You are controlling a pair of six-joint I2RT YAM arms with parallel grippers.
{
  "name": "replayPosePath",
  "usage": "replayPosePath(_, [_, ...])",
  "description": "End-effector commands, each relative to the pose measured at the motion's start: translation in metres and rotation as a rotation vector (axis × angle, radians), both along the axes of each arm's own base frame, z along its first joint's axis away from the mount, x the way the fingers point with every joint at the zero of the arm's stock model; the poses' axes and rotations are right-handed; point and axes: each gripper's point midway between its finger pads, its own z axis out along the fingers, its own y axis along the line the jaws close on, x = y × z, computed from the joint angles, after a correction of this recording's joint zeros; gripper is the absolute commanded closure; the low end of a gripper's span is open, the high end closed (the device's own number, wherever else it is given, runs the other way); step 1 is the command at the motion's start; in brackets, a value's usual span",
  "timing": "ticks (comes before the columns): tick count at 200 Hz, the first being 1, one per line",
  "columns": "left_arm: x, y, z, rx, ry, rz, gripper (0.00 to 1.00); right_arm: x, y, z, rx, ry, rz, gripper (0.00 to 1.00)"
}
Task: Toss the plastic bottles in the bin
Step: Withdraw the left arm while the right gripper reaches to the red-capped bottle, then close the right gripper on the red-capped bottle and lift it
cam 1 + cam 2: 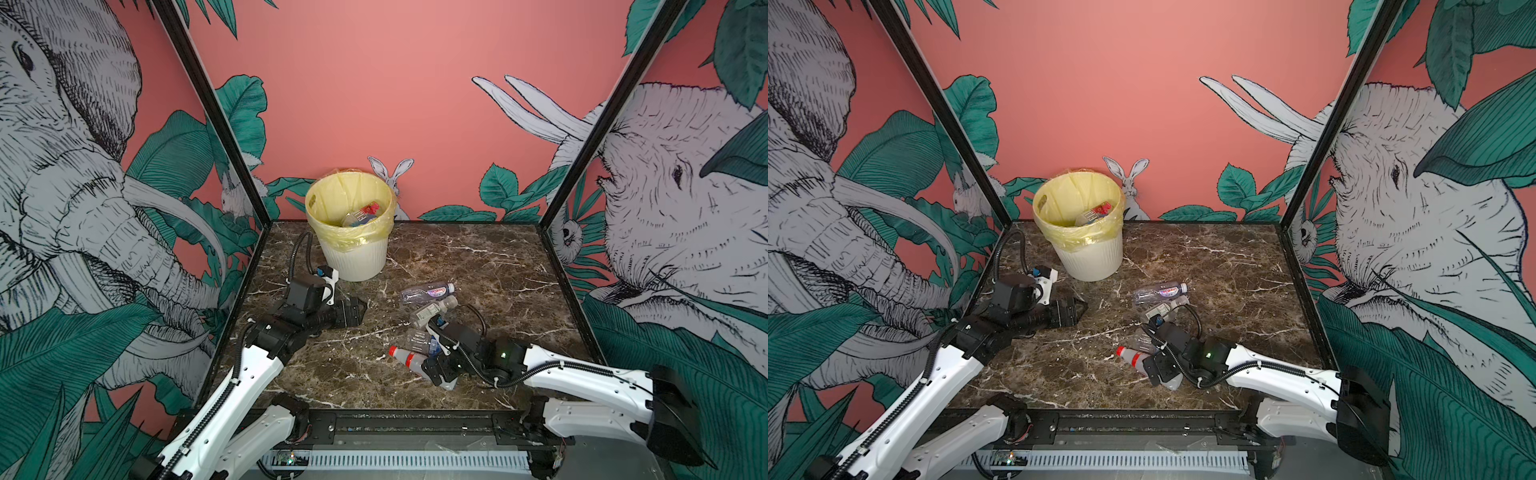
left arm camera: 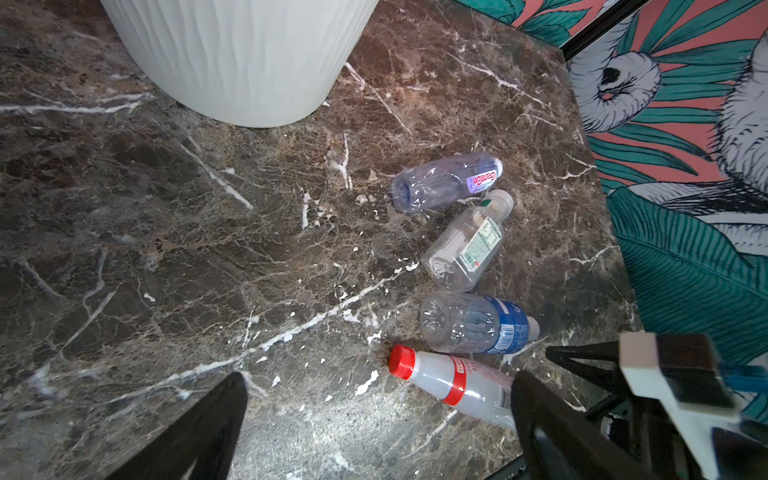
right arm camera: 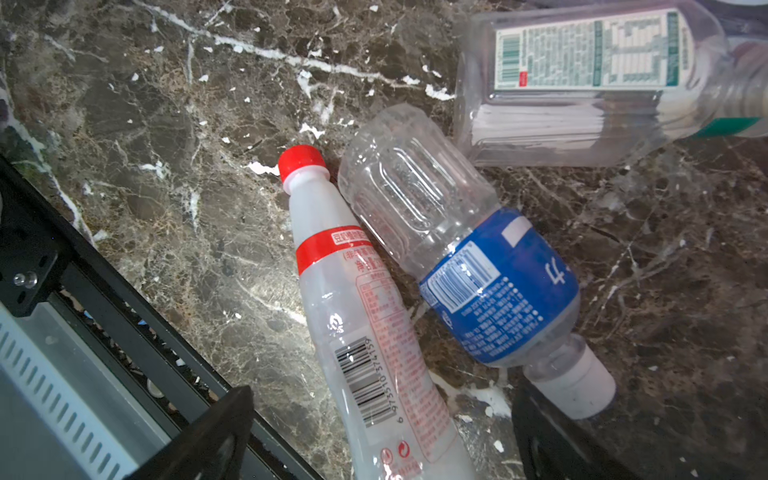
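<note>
Several plastic bottles lie in a cluster on the marble table. The red-capped bottle (image 3: pixel 357 299) lies between the fingers of my right gripper (image 3: pixel 380 436), which is open and low over it (image 1: pixel 438 372); neither finger touches it. Beside it lie a blue-labelled bottle (image 3: pixel 469 266), a green-labelled bottle (image 2: pixel 465 249) and a purple-labelled bottle (image 2: pixel 444 183). The bin (image 1: pixel 351 249) stands at the back left with a yellow bag and some bottles (image 1: pixel 361 214) inside. My left gripper (image 1: pixel 357 309) is open and empty, raised well over the table in front of the bin (image 2: pixel 232 62).
The marble table (image 1: pixel 478 266) is fenced by black frame posts and painted walls on three sides. A black rail (image 3: pixel 124 316) runs along the front edge, close to my right gripper. Cables loop off both wrists.
</note>
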Motion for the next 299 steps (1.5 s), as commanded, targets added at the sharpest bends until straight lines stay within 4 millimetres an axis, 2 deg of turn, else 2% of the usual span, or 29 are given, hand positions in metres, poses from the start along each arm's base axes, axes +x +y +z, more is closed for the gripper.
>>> replayPosePath(1, [0.006,0.002,-0.008,0.006,-0.012,0.025,0.01,0.006,0.02,0.023,0.075,-0.025,0.005,0.04])
replayPosePath(51, [0.003,0.001,-0.032,0.024,0.078,0.031,0.01,0.011,0.033,0.024,0.001,-0.001,0.042,0.06])
replayPosePath(78, [0.001,0.011,-0.034,0.046,0.052,0.068,0.01,0.012,0.043,0.025,0.011,0.015,0.052,0.09])
replayPosePath(101, [0.001,0.017,-0.033,0.068,0.033,0.086,0.01,0.01,0.055,0.016,0.031,0.048,0.058,0.11])
replayPosePath(161, [0.003,0.018,-0.043,0.087,0.049,0.094,0.01,0.008,0.081,0.0,0.014,0.079,0.075,0.16])
replayPosePath(249, [-0.006,0.021,-0.052,0.079,0.059,0.092,0.01,0.017,0.092,-0.022,-0.054,0.087,0.067,0.2])
replayPosePath(253, [-0.007,0.021,-0.052,0.08,0.059,0.093,0.01,0.017,0.092,-0.032,-0.078,0.096,0.065,0.2])
replayPosePath(299, [-0.009,0.023,-0.057,0.088,0.069,0.093,0.01,0.02,0.098,-0.044,-0.111,0.104,0.075,0.23])
